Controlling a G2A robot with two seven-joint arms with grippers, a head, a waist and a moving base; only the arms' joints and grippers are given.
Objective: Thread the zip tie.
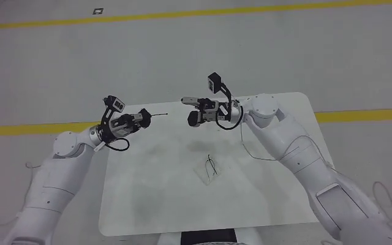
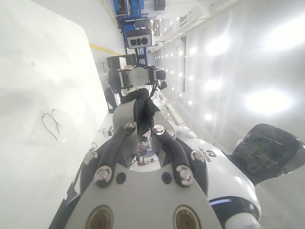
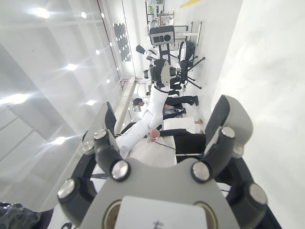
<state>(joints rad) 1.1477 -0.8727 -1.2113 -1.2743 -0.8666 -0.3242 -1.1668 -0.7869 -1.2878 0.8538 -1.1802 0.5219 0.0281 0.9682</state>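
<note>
Left gripper point(image 1: 146, 116) pinching zip tie point(image 1: 159, 114) | tie tip near spread right gripper point(image 1: 188, 110)

1. White table point(image 1: 184, 202), rounded corners, standing on a pale grey floor
2. Yellow floor line point(image 1: 184, 13) runs across on the far side; a second yellow line point(image 1: 37, 128) shows on both sides of the table
3. Small dark square marker point(image 1: 98, 11) on the floor just beside the far line
4. Clear sheet point(image 1: 220, 170) lies flat near the table's middle
5. Black office chair point(image 3: 184, 51) and blue racks point(image 2: 128, 1) in the room behind
6. Ceiling lights point(image 3: 40, 13) lit
</note>
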